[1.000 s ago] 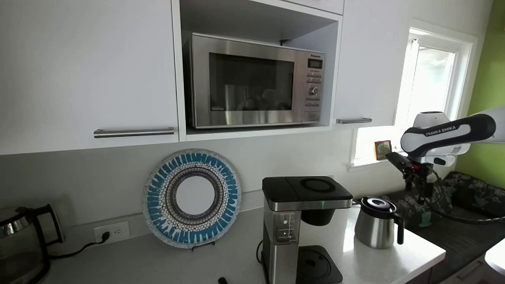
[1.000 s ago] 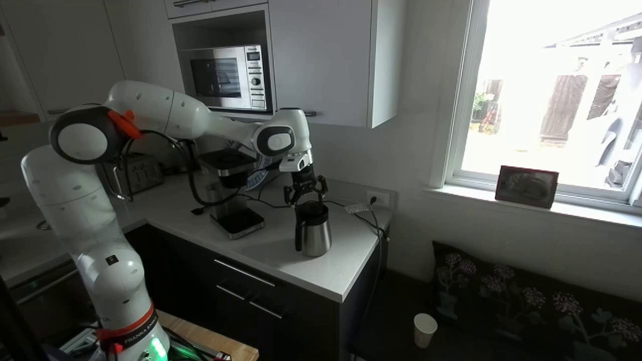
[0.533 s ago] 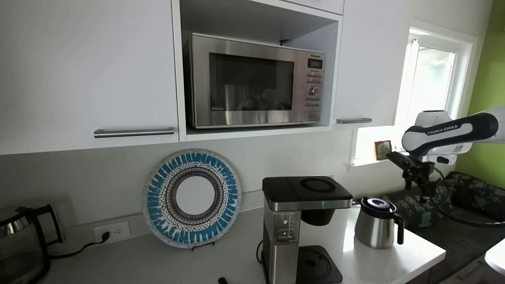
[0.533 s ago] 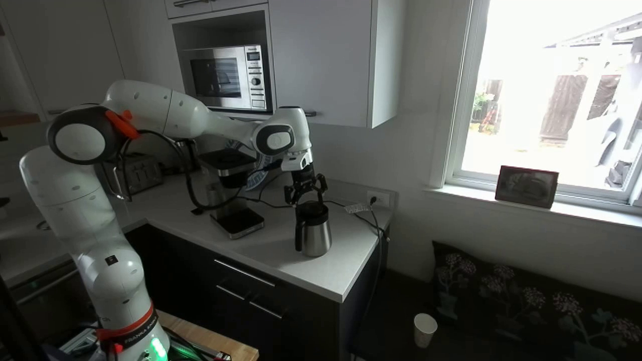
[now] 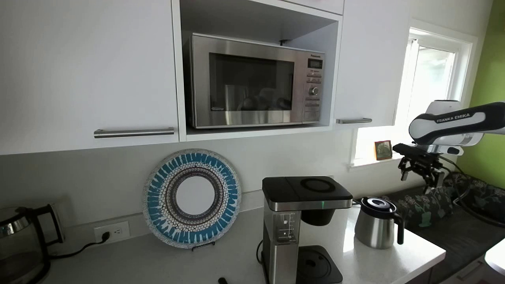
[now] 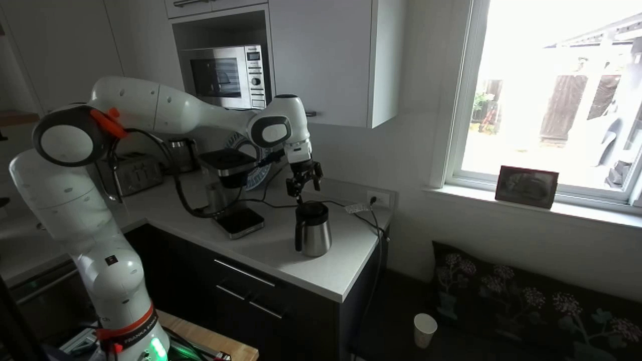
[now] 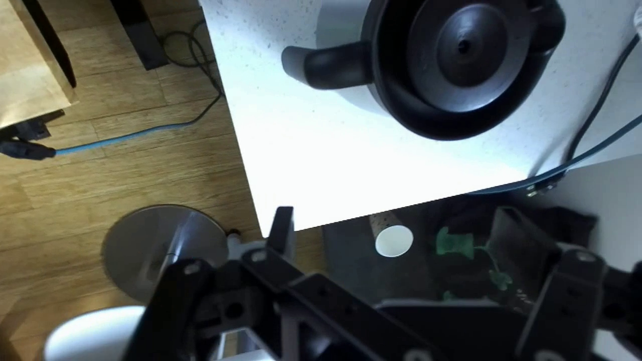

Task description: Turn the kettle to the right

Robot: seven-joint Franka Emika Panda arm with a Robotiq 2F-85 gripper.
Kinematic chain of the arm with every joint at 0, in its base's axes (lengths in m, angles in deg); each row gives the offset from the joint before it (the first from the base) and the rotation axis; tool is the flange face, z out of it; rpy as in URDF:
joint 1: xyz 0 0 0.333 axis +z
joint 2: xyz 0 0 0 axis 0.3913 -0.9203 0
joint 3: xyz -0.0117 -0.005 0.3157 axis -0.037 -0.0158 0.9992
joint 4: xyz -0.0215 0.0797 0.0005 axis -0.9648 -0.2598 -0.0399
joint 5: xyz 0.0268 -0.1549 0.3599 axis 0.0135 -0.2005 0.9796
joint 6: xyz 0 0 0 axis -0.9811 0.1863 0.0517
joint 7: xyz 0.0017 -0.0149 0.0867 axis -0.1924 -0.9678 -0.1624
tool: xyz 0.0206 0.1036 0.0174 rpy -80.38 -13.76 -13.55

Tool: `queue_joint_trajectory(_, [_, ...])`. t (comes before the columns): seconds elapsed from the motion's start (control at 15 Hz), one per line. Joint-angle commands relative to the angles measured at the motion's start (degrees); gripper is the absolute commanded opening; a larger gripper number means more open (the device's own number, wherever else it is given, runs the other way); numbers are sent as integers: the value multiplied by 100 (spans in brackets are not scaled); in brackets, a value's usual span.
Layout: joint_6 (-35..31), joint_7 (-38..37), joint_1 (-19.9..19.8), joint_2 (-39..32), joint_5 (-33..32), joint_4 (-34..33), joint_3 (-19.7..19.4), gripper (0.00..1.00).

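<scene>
Kettle (image 7: 461, 65): stood on counter (image 7: 321, 165), one o'clock in wrist view.
Handle (image 7: 336, 67): pointed to nine o'clock there.
Gripper (image 7: 395, 220): hung empty, jaws apart.
Turn: completion was unclear; if undone, grasp and rotation remained.

Silver kettle (image 5: 374, 232) with black handle (image 5: 400, 230), black hand (image 5: 421, 177), speckled white tabletop (image 7: 256, 35), plate (image 5: 192, 198) ringed in blue and white, dark flowered cushion (image 6: 526, 301), green wall (image 5: 485, 71)
</scene>
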Motion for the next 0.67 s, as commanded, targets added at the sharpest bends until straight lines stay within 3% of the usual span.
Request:
queue_joint_trajectory(0.0, [307, 1447, -9, 93, 563, -208, -129, 100])
queue_joint_trajectory(0.27, [719, 2845, 13, 50, 1040, -461, -156, 100])
queue_joint_trajectory(0.6, [1103, 4303, 49, -63, 958, -661, -47, 100])
